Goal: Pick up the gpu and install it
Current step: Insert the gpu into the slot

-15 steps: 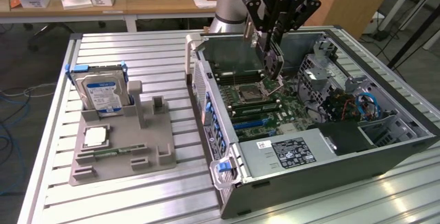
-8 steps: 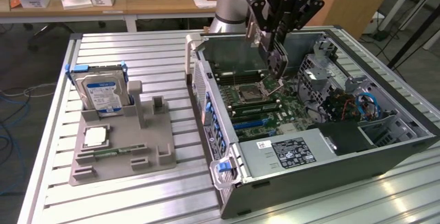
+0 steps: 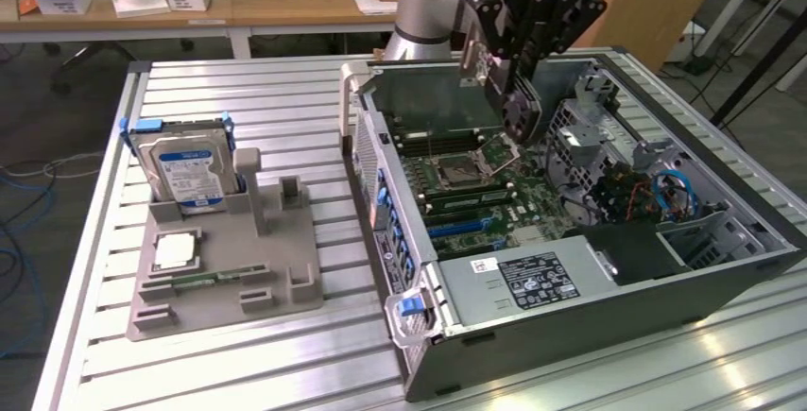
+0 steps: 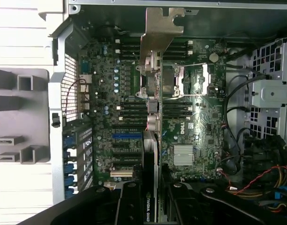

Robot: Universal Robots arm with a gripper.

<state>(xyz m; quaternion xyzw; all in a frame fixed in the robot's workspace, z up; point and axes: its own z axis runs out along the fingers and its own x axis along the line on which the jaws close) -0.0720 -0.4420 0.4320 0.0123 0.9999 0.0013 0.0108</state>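
Note:
The gpu [image 3: 523,113] is a thin black card with a metal bracket, and it hangs upright above the open computer case [image 3: 378,161]. My gripper [image 3: 515,69] is shut on it from above. In the wrist view the gpu [image 4: 152,140] runs edge-on out from between my gripper [image 4: 155,204] fingers, with its silver bracket [image 4: 160,33] at the far end. It hovers over the motherboard [image 4: 195,122], above the expansion slots [image 4: 127,136] and the CPU socket, clear of the board.
A grey parts holder [image 3: 227,283] on the slatted table carries the upright hard drive [image 3: 189,170], a CPU [image 3: 174,248] and a memory stick [image 3: 208,277]. Inside the case are a power supply [image 3: 530,274], drive cages and cables [image 3: 668,194]. Desks stand behind.

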